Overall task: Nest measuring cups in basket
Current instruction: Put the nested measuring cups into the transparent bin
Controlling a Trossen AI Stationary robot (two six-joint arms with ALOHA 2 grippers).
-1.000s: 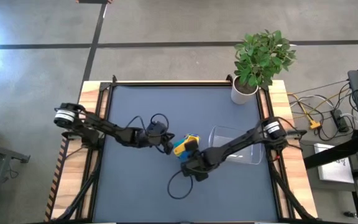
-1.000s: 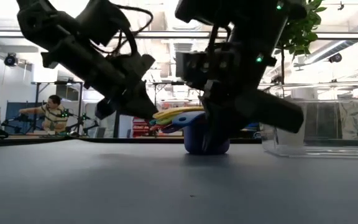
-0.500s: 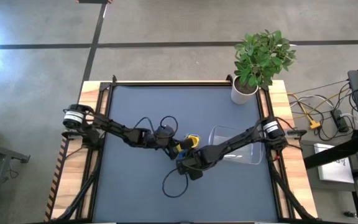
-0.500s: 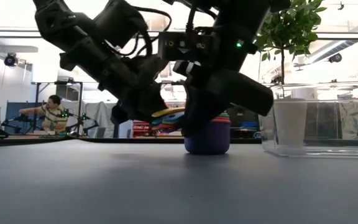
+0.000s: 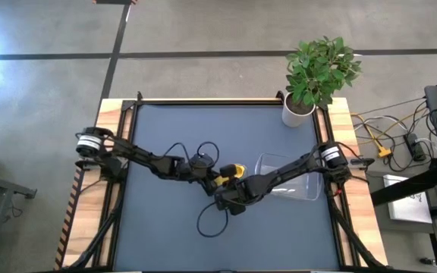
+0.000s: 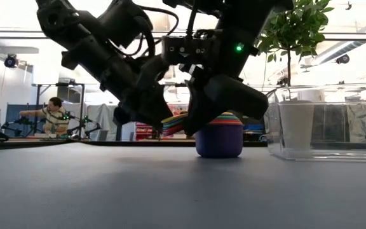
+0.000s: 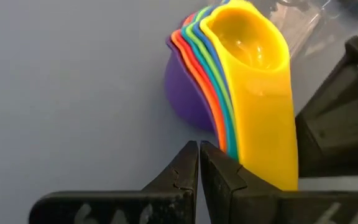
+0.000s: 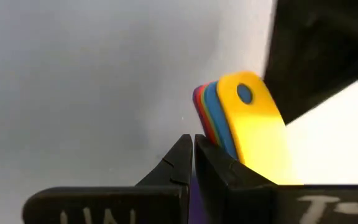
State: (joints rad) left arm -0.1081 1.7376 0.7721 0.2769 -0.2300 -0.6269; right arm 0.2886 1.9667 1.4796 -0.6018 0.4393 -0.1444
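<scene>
Nested measuring cups (image 7: 229, 81) shifted, yellow topmost

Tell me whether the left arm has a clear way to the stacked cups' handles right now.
Probably yes. The left gripper, shut, sits right beside the stacked cups with its fingers at the handles; the right gripper also crowds the handles from the other side.

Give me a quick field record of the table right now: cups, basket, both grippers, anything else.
cups: nested stack of plastic measuring cups, yellow innermost, purple outermost, standing on the dark mat, outside the basket
basket: clear plastic rectangular basket, to the right of the stack; no cups visible in it
left gripper: left gripper, fingers shut, beside the stack's handles
right gripper: right gripper, fingers shut, next to the handles
other: green plant in white pot at the table's far right corner
</scene>
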